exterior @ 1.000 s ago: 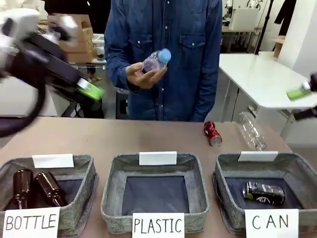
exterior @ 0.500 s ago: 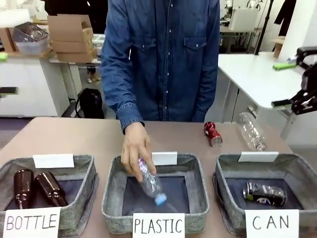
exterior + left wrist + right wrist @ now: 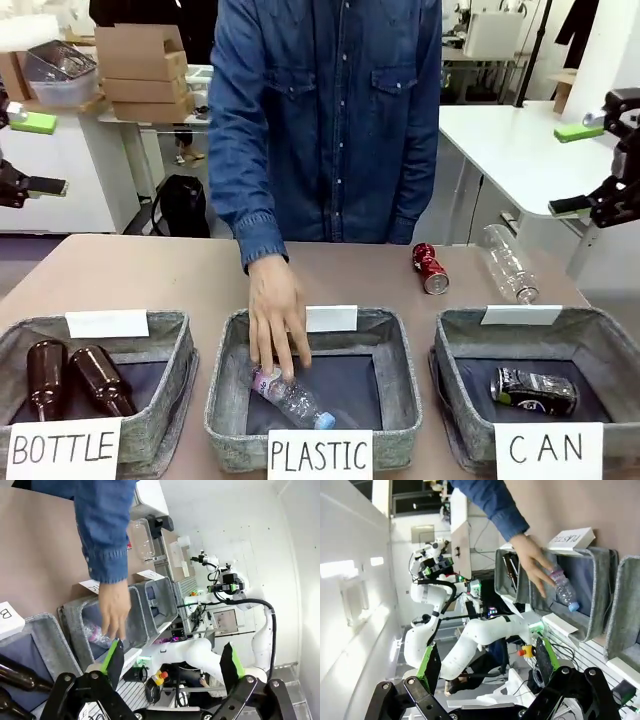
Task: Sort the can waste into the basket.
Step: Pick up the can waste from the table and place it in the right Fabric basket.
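Note:
A shiny red can [image 3: 430, 269] lies on the table's far right part, behind the CAN basket [image 3: 455, 345]. A black-and-silver can [image 3: 533, 390] lies on its side inside that basket. My left gripper [image 3: 40, 155] hangs high at the picture's left edge, open and empty, far from both cans. My right gripper [image 3: 585, 168] hangs high at the right edge, above and behind the basket, also open with nothing in it. The left wrist view shows its own gripper [image 3: 171, 662] spread wide, as does the right gripper [image 3: 486, 664] in its wrist view.
A person's hand [image 3: 275, 320] reaches into the PLASTIC basket [image 3: 225, 390] and rests on a clear plastic bottle [image 3: 292, 397]. Another clear bottle [image 3: 508, 265] lies right of the red can. The BOTTLE basket [image 3: 170, 385] holds two brown bottles [image 3: 70, 380].
The person brought the plastic bottle down from chest height into the PLASTIC basket. My left arm swung away to the left edge. Both cans stayed put.

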Action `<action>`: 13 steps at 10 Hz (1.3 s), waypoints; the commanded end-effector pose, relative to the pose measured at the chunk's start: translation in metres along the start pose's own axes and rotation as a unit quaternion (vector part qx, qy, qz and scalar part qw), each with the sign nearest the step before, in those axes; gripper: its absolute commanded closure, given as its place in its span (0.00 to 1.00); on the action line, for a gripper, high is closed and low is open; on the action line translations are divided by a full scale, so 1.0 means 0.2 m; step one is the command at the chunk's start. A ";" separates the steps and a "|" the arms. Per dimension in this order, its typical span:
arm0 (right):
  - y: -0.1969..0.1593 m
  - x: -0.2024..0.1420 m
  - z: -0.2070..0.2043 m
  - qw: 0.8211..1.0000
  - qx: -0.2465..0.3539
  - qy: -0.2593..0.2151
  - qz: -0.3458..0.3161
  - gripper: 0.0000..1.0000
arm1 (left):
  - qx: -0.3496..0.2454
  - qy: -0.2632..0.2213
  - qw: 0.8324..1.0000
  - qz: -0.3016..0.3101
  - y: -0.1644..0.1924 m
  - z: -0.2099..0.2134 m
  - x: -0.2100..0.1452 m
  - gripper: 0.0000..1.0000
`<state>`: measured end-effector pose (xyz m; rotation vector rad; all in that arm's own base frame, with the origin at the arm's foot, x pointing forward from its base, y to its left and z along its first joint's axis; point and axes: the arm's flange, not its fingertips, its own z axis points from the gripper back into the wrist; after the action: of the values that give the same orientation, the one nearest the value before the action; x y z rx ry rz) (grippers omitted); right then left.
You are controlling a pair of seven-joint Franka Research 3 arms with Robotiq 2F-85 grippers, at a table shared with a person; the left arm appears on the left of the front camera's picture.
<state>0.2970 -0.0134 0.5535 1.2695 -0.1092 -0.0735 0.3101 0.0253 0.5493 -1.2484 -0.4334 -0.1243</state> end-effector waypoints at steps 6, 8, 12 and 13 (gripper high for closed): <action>-0.01 0.00 0.00 1.000 -0.001 0.002 0.007 0.00 | 0.002 0.000 1.000 -0.007 0.01 0.05 0.00 0.00; -0.01 0.00 0.01 1.000 0.001 -0.001 -0.002 0.00 | 0.002 0.000 1.000 -0.007 0.01 0.05 0.00 0.00; 0.19 0.21 -0.28 0.864 -0.456 -0.208 0.049 0.00 | 0.002 0.000 1.000 -0.007 0.01 0.05 0.00 0.00; 0.18 0.20 -0.28 0.808 -0.534 -0.247 0.043 0.00 | 0.002 0.000 1.000 -0.007 0.01 0.05 0.00 0.00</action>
<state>0.3458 0.0482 0.5792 0.6912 -0.4330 -0.1028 0.3097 0.0306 0.5489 -1.2436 -0.4401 -0.1132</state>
